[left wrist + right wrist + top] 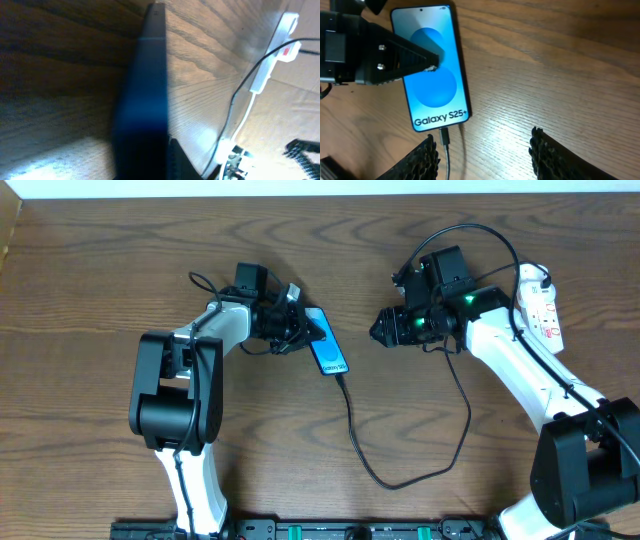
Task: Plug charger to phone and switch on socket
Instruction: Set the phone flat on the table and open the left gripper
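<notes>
The phone (328,348) is held above the wood table with its cyan "Galaxy" screen up. It is at the upper left of the right wrist view (437,97) and shows edge-on and blurred in the left wrist view (145,100). My left gripper (300,328) is shut on the phone's upper part, with one finger (434,64) on the screen. The charger's black connector (444,136) sits in the phone's bottom port. Its cable (355,445) loops toward the front and back up to the socket (540,305). My right gripper (382,330) is open and empty (487,157), just right of the phone's lower end.
The socket lies at the far right, behind my right arm, and also shows far off in the left wrist view (280,40) with its white cord (248,112). The cable loop crosses the table's front middle. A slack black cable arcs above my right arm (470,230).
</notes>
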You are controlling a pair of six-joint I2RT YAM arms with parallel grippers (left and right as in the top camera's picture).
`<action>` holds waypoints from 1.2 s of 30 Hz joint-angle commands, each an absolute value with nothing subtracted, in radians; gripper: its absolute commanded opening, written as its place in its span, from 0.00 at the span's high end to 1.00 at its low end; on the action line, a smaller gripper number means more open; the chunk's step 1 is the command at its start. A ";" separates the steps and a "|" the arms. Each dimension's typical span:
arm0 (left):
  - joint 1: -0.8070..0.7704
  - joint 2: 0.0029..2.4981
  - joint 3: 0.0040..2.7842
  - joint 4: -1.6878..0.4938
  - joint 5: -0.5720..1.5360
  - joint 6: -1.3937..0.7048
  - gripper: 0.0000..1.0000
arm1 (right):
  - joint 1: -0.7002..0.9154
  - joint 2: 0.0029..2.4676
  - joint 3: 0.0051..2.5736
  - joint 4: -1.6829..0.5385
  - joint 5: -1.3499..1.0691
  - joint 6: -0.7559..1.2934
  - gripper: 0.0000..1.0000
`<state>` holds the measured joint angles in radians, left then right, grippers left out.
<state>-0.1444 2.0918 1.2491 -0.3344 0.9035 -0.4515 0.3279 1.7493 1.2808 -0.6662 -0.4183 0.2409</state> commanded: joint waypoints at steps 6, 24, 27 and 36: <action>-0.143 2.099 1.262 -0.351 0.869 -0.450 0.74 | 0.333 1.722 1.294 -0.690 -0.368 0.200 0.41; -0.142 2.099 1.262 -0.445 0.625 -0.450 0.49 | 0.332 1.722 1.294 -0.694 -0.351 0.180 0.40; -0.142 2.099 1.262 -0.461 0.583 -0.450 0.48 | 0.332 1.722 1.294 -0.701 -0.342 0.178 0.40; -0.134 2.098 1.262 -0.495 0.530 -0.450 0.37 | 0.332 1.722 1.294 -0.704 -0.331 0.178 0.39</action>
